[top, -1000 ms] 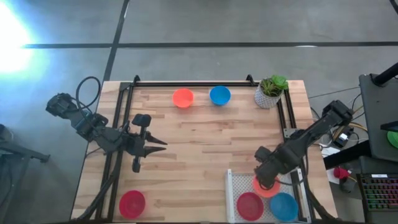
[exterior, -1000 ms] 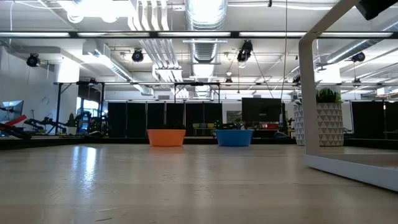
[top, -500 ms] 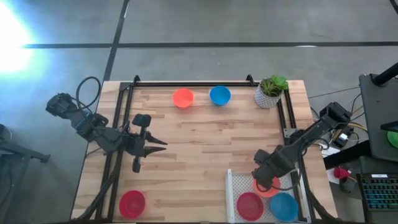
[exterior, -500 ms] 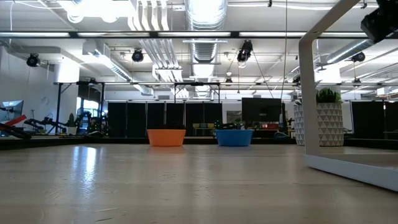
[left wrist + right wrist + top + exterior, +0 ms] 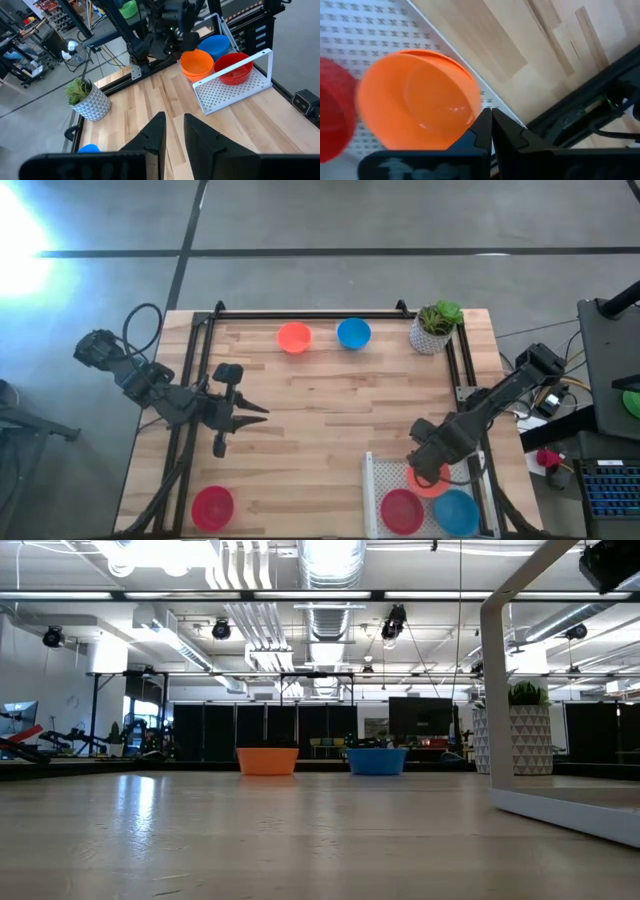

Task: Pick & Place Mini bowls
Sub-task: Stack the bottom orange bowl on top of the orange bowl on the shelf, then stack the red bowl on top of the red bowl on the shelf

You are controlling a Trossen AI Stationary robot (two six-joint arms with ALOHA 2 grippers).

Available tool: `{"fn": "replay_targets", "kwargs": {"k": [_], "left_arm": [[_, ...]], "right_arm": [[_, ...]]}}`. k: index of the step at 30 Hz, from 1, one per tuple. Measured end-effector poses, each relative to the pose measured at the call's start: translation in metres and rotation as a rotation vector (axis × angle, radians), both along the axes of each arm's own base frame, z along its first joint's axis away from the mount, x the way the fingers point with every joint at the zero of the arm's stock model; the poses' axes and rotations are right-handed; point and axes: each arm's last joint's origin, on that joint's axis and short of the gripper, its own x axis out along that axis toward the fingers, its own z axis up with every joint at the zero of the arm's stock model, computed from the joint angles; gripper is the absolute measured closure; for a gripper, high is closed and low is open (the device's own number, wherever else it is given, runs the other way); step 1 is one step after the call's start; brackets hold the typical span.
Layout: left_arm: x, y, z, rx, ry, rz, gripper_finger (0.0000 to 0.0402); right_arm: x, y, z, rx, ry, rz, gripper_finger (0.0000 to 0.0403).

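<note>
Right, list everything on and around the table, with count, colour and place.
Mini bowls on the tray: four; two orange bowls, one in the other, a red bowl and a blue bowl, in the white perforated tray at the table's near right corner.
Mini bowls at the far edge: two; an orange-red one and a blue one, side by side.
Lone mini bowl: one, red, near left corner.
Potted plant: one, green in a white patterned pot, far right corner.
Table: one, light wood.
Left claw: dark, fingers close together, waiting over the table's left side.
Right claw: dark, shut on an orange bowl's rim, over the tray.
</note>
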Motion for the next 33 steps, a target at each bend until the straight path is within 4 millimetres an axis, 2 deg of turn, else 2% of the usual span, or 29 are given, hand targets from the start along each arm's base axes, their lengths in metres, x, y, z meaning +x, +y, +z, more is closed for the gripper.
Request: {"fn": "replay_targets", "kwargs": {"k": [6, 13, 25, 30, 33], "left_arm": [[0.0, 0.0, 0.0, -0.002, -0.002, 0.001, 0.0337], [0.0, 0.0, 0.0, -0.002, -0.002, 0.001, 0.0337], [0.001, 0.0, -0.002, -0.007, 0.005, 0.005, 0.0337], [0.001, 0.0, -0.002, -0.01, 0.005, 0.01, 0.0337], [0.0, 0.0, -0.005, -0.028, 0.031, 0.024, 0.0337]], "right_arm": [[-0.002, 0.01, 0.006, 0.018, -0.044, 0.011, 0.0394], [-0.014, 0.014, -0.009, -0.041, -0.023, -0.029, 0.0394], [-0.015, 0.016, -0.031, -0.023, -0.085, -0.031, 0.0394], [-0.017, 0.014, -0.027, -0.062, -0.069, -0.02, 0.0394], [-0.015, 0.012, -0.02, -0.128, -0.116, -0.008, 0.0394]]}}
